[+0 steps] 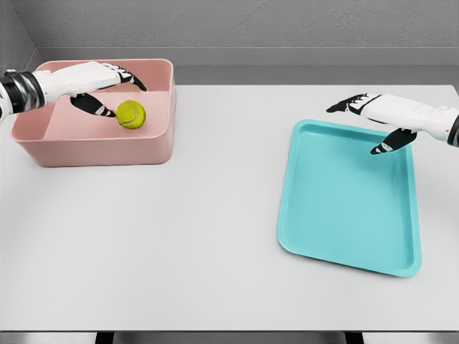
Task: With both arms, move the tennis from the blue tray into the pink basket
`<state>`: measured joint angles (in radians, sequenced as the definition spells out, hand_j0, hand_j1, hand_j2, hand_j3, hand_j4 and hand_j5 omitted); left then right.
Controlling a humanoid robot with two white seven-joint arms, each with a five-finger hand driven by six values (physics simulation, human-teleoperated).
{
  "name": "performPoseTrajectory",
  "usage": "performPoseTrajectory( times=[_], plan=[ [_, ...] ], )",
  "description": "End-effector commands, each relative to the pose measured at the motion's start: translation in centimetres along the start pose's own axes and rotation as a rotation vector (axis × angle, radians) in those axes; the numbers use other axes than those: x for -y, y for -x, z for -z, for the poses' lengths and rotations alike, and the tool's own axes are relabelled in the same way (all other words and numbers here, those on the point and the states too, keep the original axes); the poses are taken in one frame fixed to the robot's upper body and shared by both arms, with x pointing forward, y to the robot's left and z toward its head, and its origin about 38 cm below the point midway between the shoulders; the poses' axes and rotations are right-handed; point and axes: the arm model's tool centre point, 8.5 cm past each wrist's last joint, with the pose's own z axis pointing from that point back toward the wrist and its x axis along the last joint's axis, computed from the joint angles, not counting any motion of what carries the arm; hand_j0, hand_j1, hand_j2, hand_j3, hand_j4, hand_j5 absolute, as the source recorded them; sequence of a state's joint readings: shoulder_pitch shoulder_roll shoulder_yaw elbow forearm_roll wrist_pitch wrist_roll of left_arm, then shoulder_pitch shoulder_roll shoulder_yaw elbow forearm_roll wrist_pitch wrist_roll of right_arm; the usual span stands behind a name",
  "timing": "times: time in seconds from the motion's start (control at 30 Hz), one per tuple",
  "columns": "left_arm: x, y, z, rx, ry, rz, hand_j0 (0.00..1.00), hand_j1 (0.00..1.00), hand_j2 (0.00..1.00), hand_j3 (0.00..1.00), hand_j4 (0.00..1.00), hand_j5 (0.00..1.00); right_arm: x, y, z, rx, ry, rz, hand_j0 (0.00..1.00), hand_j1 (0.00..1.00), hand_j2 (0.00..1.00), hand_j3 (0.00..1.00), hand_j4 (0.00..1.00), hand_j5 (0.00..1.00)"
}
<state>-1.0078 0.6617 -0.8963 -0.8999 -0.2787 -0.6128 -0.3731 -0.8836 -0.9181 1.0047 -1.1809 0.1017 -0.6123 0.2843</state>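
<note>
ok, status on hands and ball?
Left hand open over pink basket. Tennis ball in basket, released. Right hand open above blue tray. Nothing obstructing.

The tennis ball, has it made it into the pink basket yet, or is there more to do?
Nearly done. The tennis ball is inside the pink basket, and the blue tray holds nothing. The left hand hangs open beside the ball, apparently not gripping it. The right hand hovers open over the tray. Left: pull both arms back.

You look down from the head camera, high and fairly near, across the worktop (179, 236) toward the back wall (244, 25).
</note>
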Motion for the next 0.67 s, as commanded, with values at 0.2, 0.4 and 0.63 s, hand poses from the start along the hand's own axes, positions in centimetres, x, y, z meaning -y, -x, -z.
performPoseTrajectory(
  times=[0.2, 0.4, 0.63],
  plan=[
    [-2.1, -2.3, -1.9, 0.075, -0.072, 0.051, 0.87, 0.87, 0.87, 0.87, 0.87, 0.87, 0.2, 0.1, -0.1, -0.002, 0.007, 0.004, 1.00, 1.00, 1.00, 1.00, 1.00, 1.00],
    [-2.1, -6.4, -7.0, 0.215, -0.090, 0.057, 1.00, 1.00, 1.00, 1.00, 1.00, 1.00, 0.2, 0.1, -0.1, -0.002, 0.007, 0.004, 1.00, 1.00, 1.00, 1.00, 1.00, 1.00],
    [0.0, -7.7, -9.5, 0.239, -0.093, 0.032, 1.00, 1.00, 1.00, 1.00, 1.00, 1.00, 0.2, 0.1, -0.2, -0.005, 0.007, 0.003, 1.00, 1.00, 1.00, 1.00, 1.00, 1.00]
  ],
)
